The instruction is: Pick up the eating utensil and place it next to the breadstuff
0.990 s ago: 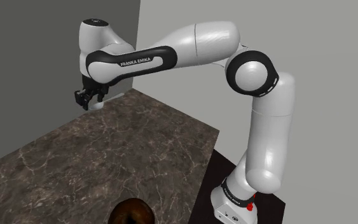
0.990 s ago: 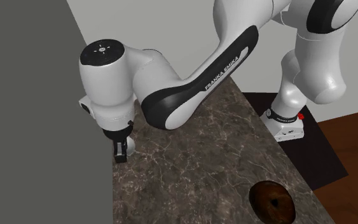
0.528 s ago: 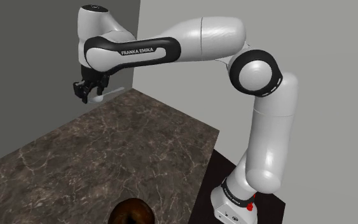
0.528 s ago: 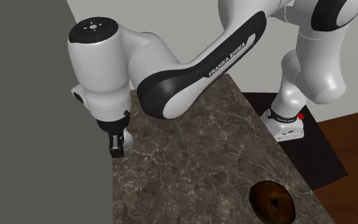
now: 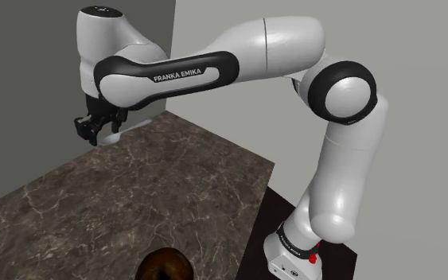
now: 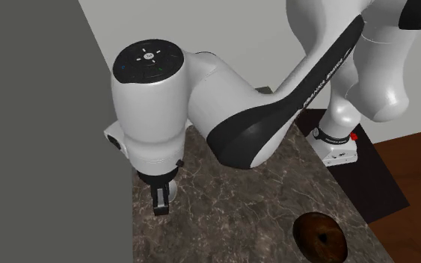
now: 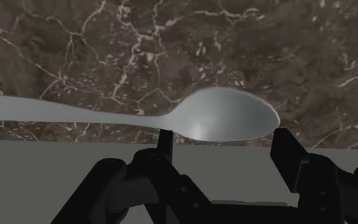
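Between the fingers (image 7: 287,159): a grey spoon (image 7: 227,116) sits with its round bowl pinched end to end. One black finger is at the neck and the other is at the tip.
Gripper: the black gripper (image 7: 225,149) is squeezed tight on the spoon's bowl and holds the spoon sideways.
Spoon handle: it sticks out to one side of the gripper. In the wrist view the picture's edge cuts off its end.
Spoon from far off: in the shoulder view it is a small pale bit by the fingers, too small to make out well.
Where the gripper is: up over the far corner of the counter (image 5: 150,191), close to the dark grey wall (image 5: 23,79).
Hidden part: in the second exterior view the fat white wrist (image 6: 156,112) covers most of the gripper. The black finger ends poke out below it.
Counter: dark brown with pale veins, like stone.
Doughnut: a brown doughnut (image 6: 322,237) lies on the counter at the end away from the gripper, well apart from the spoon. The shoulder view's bottom edge cuts it off.
Arm: the white arm (image 5: 341,183) bends up from the dark stand (image 5: 270,211) and reaches across the counter.
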